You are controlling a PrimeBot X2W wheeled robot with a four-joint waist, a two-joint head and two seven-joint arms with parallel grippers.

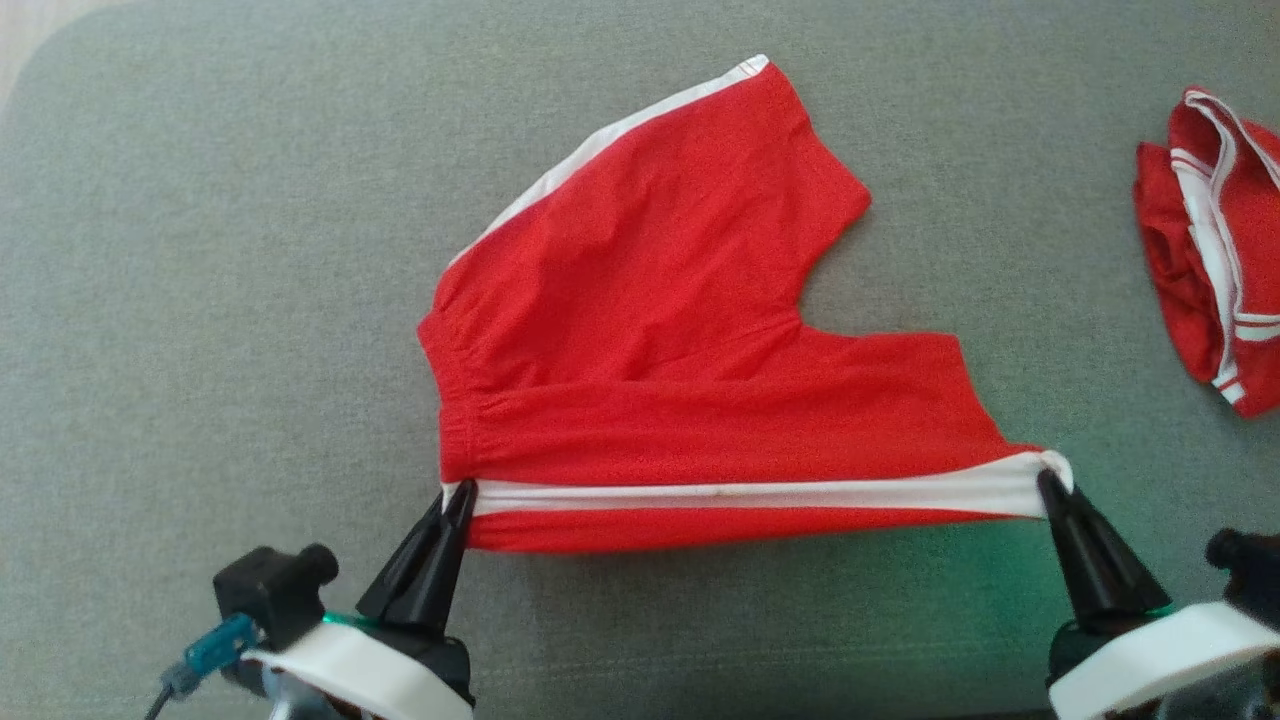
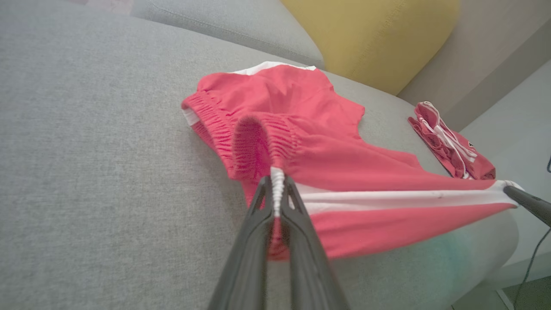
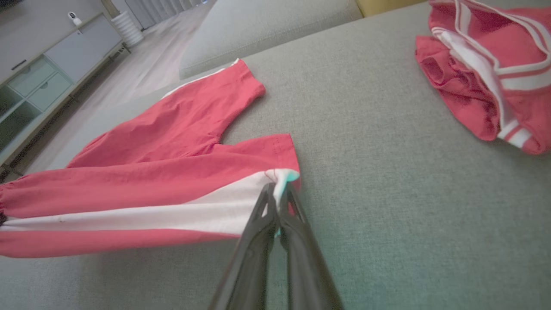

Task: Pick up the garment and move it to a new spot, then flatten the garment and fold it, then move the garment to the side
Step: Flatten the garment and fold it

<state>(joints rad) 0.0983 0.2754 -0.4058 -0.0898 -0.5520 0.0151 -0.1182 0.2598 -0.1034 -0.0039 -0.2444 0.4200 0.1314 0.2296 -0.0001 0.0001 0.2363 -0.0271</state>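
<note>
I hold the red shorts by one long side. My left fingers are pinched shut on the waistband where the white stripe begins. My right fingers are closed just as tightly on the leg hem at the stripe's other end. The side between them is pulled into a straight, taut line and lifted a little off the grey sofa seat. The rest of the shorts trails away from me and lies on the fabric. I judge this two-corner hold is there to draw the cloth flat: tension along one edge takes out the slack. The waistband is bunched near my left fingers, and the far leg is angled off toward the back, so the flattening is not done yet.

There is broad bare seat to my left and beyond the shorts, so that is the free direction for dragging or laying down. To my right a second red garment sits crumpled, well apart from the held hem but on the side where I would run out of room first. A yellow cushion stands at the back of the sofa. In my left wrist view the seat rounds downward close beneath the stretched edge. I should therefore set the cloth down away from me, not pull it nearer.
</note>
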